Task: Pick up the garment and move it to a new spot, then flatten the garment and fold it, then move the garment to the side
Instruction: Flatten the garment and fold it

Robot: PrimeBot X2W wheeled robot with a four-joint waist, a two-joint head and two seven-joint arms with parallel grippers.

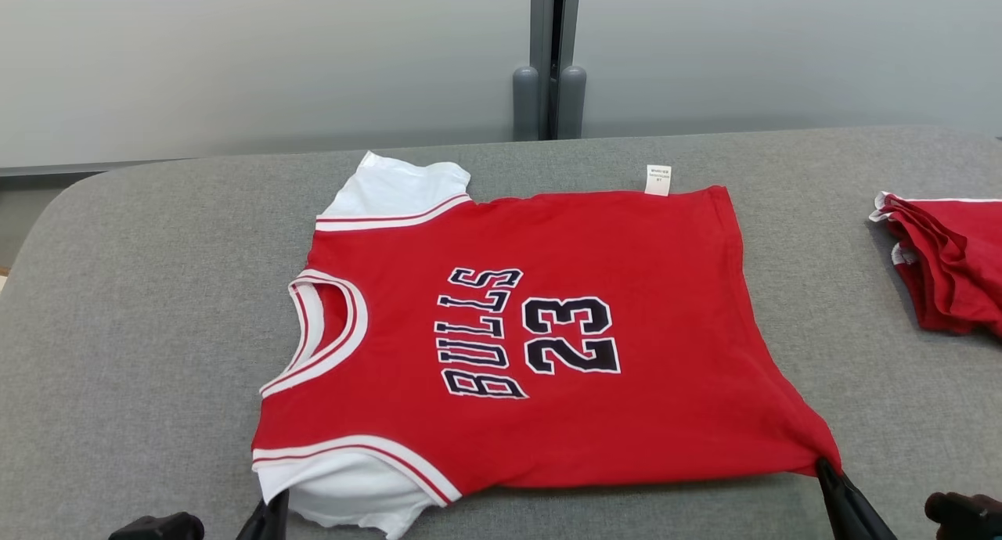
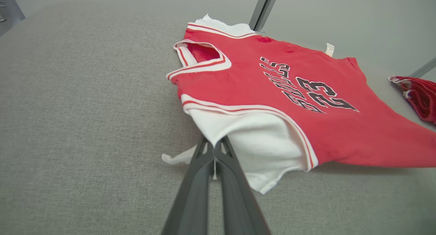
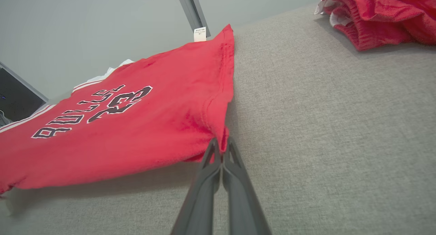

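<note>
The garment (image 1: 626,250) was red, with white sleeves, red-and-white striped trim and black, white-edged lettering; the bench (image 1: 141,329) was heathered grey.

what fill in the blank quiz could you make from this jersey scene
1. The red jersey shows the number ____.
2. The left claw is shut on its ____ sleeve.
3. The right claw is shut on its ____ bottom corner.
4. Another red garment lies on the robot's ____ side.
Missing words: 23; white; red; right.
</note>
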